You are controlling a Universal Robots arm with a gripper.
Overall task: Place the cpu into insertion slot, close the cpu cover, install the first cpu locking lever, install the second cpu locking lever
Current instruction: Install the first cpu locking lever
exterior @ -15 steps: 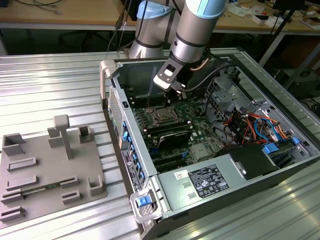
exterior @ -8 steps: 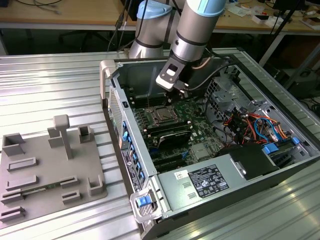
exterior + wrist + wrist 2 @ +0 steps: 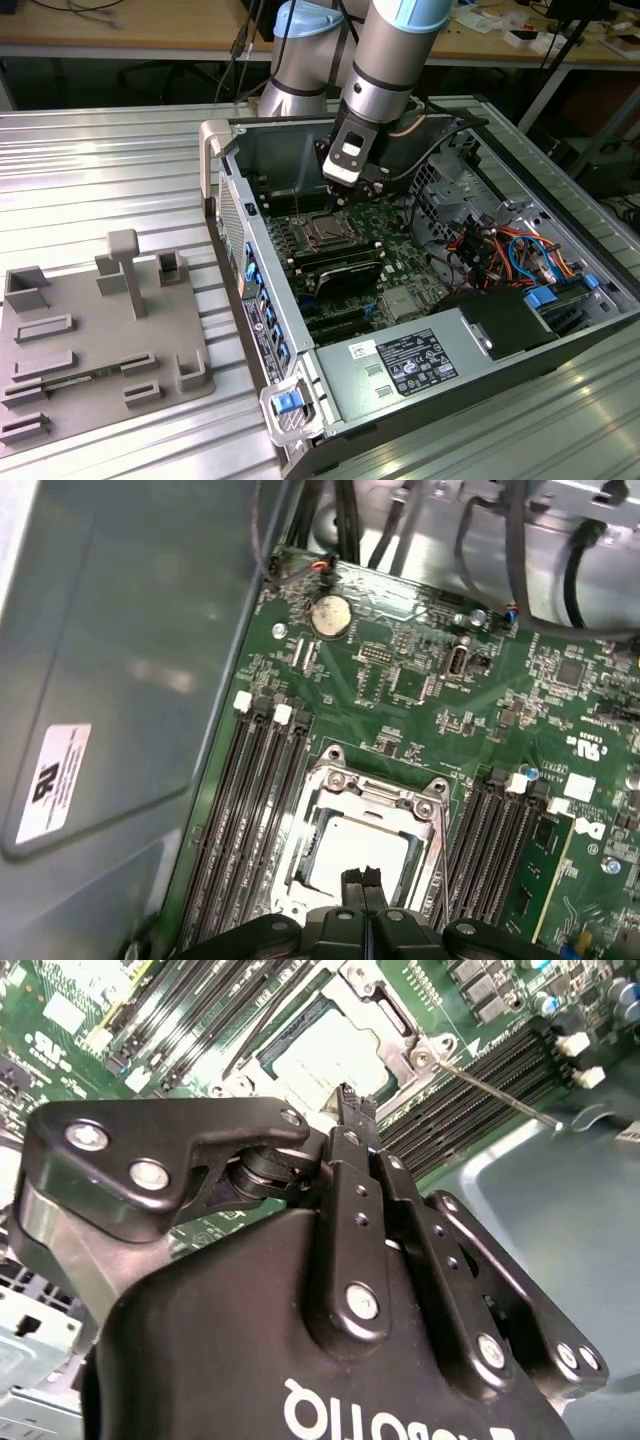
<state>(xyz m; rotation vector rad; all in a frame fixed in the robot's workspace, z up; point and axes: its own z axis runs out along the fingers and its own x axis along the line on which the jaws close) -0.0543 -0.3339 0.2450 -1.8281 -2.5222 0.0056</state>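
Note:
The insertion slot (image 3: 325, 232) sits in the middle of the motherboard inside the open computer case. In both wrist views the cpu (image 3: 350, 848) (image 3: 325, 1055) lies in it, its silvery face showing through the window of the cpu cover (image 3: 378, 798), which lies flat over it. A thin metal locking lever (image 3: 492, 1092) sticks out from the socket corner, slanting over the memory slots. My gripper (image 3: 363, 878) (image 3: 350, 1098) (image 3: 345, 198) hovers just above the socket's edge, fingers shut together with nothing between them.
Long black memory slots (image 3: 250, 800) flank the socket on both sides. The case wall (image 3: 110, 680) rises close by. Cables (image 3: 500, 250) and a power supply (image 3: 410, 365) fill the case toward the exterior view's right. A grey fixture tray (image 3: 90, 340) lies on the ribbed table.

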